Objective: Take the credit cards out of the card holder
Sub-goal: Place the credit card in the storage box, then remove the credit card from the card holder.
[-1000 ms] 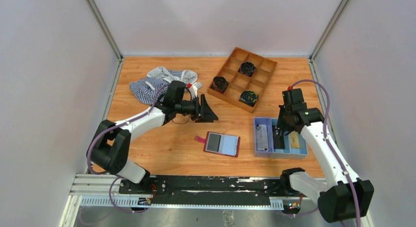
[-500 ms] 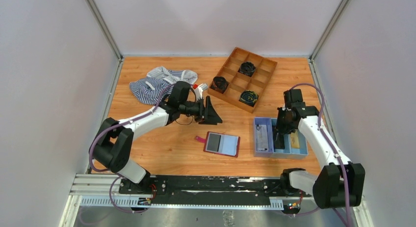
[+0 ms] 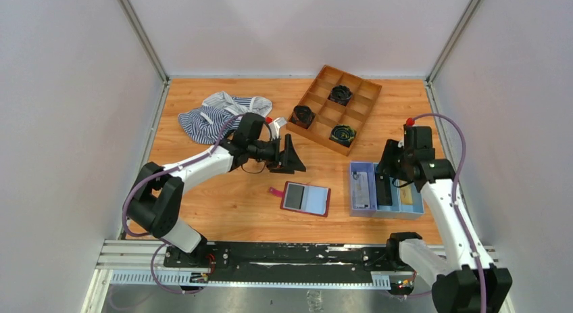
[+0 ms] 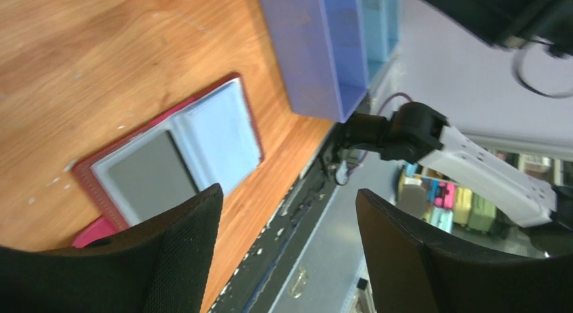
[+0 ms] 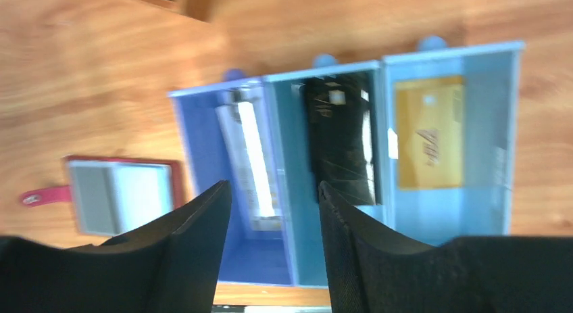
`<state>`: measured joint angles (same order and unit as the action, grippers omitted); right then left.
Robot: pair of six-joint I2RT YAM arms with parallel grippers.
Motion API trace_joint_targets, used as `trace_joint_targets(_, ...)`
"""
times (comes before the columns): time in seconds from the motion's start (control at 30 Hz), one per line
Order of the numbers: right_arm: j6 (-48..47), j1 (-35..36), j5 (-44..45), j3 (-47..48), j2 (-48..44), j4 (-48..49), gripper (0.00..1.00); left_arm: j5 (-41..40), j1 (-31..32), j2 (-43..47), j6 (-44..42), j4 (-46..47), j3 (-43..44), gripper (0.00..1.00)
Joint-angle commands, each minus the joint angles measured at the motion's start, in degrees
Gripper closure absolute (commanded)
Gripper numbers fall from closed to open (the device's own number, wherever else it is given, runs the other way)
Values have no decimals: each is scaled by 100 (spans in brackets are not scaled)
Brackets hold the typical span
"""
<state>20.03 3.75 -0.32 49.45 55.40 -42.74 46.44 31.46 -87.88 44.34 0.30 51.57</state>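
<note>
The maroon card holder (image 3: 305, 199) lies open on the table, strap tab to its left, showing a grey panel and a pale blue pocket (image 4: 176, 161) (image 5: 121, 195). To its right stands the light-blue tray (image 3: 353, 191), whose three compartments each hold one of the credit cards: a pale card (image 5: 253, 154), a dark card (image 5: 338, 147) and a tan card (image 5: 429, 130). My right gripper (image 3: 386, 181) (image 5: 274, 184) hangs open just above the tray, nothing between its fingers. My left gripper (image 3: 296, 157) (image 4: 289, 191) hovers wide open and empty, behind the card holder.
A wooden divided box (image 3: 317, 90) with black rolled coils sits at the back right. A striped cloth heap (image 3: 219, 113) lies at the back left, behind my left arm. Walls close the table on three sides; a metal rail (image 3: 270, 255) runs along the near edge.
My right gripper has opened and lifted off the tray's middle compartment, leaving the dark card lying there. The left gripper opened wider.
</note>
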Motion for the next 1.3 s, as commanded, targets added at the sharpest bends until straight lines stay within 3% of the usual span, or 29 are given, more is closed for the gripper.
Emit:
trace_joint_targets(0.0,564,296,-1457,-97,-457,820,48,-1280,170,-102,-1392,-2205,603,26)
trace_joint_targets(0.07,1110,1120,-1553,-301,-423,1321,53,-1374,176,-75,-1453,-2193,550,26)
trace_joint_targets(0.2,1796,2622,-1400,-592,290,2318,53,-1348,175,-27,-1253,-1905,316,26)
trace_joint_targets(0.37,2565,3455,-1731,-941,1263,3558,54,-1391,170,-37,-1181,-1806,50,29)
trace_joint_targets(0.63,3540,3506,-2310,-1704,2388,5485,59,-1125,218,-203,-781,-1042,-537,50)
trace_joint_targets(0.8,3782,3501,-2472,-1870,2923,6082,62,-924,302,-451,-492,-520,-701,55)
trace_joint_targets(1.27,3841,3501,-2132,-2181,3273,6073,69,-1318,367,-776,-563,-562,-725,63)
